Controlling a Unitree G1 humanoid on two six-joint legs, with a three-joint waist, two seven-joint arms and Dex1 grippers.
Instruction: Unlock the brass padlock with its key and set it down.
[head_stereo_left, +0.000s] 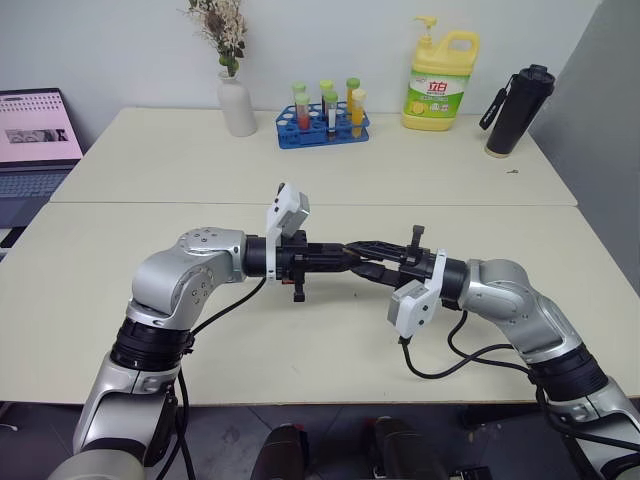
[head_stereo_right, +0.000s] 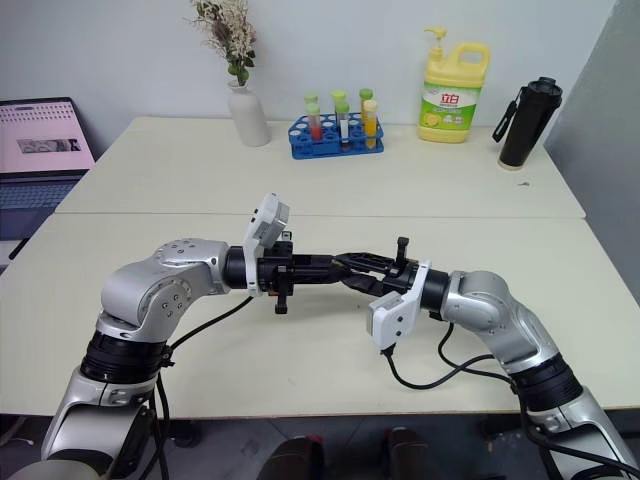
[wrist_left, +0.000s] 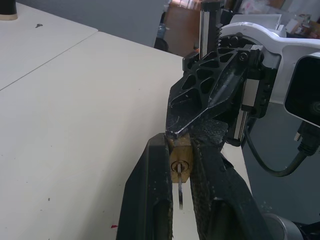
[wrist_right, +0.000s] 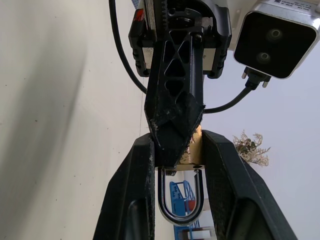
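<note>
Both grippers meet in mid-air above the cream table (head_stereo_left: 300, 340). The brass padlock (wrist_left: 181, 156) is pinched between them. My right gripper (wrist_right: 180, 147) is shut on its brass body (wrist_right: 196, 150), and the silver shackle (wrist_right: 181, 212) loops down between its fingers. The key (wrist_left: 180, 192) sits in the keyhole with its thin blade sticking out. My left gripper (wrist_left: 181, 150) comes from the opposite side and has its fingers on either side of the key at the lock's keyhole end. In the head views the lock is hidden among the black fingers (head_stereo_left: 358, 255).
Along the back of the table stand a white vase (head_stereo_left: 237, 105), a blue test-tube rack (head_stereo_left: 323, 128), a yellow detergent bottle (head_stereo_left: 439, 82) and a black flask (head_stereo_left: 517, 110). A laptop (head_stereo_left: 35, 140) sits off to the left. Bare tabletop lies under the grippers.
</note>
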